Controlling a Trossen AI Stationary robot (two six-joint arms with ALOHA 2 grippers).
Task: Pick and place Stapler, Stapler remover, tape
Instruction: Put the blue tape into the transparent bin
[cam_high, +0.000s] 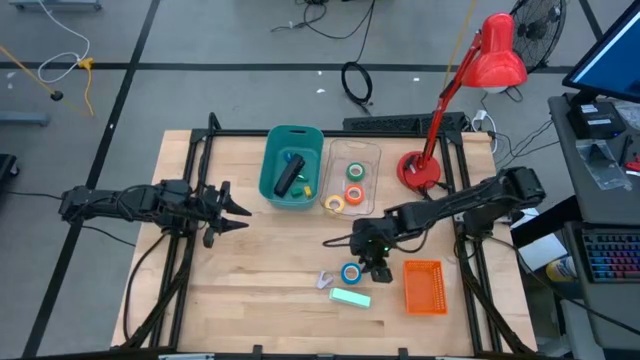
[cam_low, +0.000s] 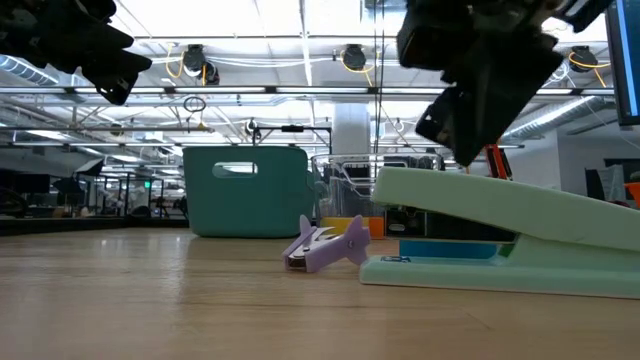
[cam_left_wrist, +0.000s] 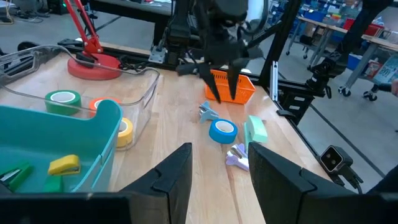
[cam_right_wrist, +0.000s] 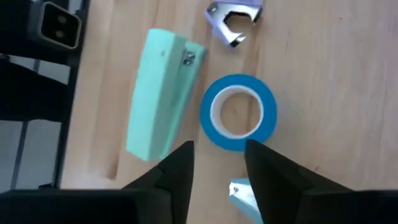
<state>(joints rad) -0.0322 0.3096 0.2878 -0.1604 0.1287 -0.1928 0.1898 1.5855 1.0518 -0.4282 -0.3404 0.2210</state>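
Note:
Blue tape (cam_right_wrist: 238, 112) lies flat on the table, just ahead of my right gripper (cam_right_wrist: 217, 152), which hangs above it, open and pointing steeply down. A mint-green stapler (cam_right_wrist: 163, 93) lies beside the tape, and a purple stapler remover (cam_right_wrist: 235, 22) lies beyond it. A small blue-grey remover (cam_right_wrist: 241, 193) lies under the gripper. A black stapler (cam_high: 290, 178) lies in the teal bin (cam_high: 272, 160). Green (cam_high: 355, 172), orange-red (cam_high: 353, 193) and yellow tape (cam_high: 334, 203) sit in the clear tray (cam_high: 372, 152). My left gripper (cam_high: 240, 210) waits open at the table's left.
An orange mesh basket (cam_high: 424, 286) stands right of my right gripper, near the front edge. A red desk lamp (cam_high: 420, 170) stands on the table at the back right. Bare wood lies between the two arms and along the front left.

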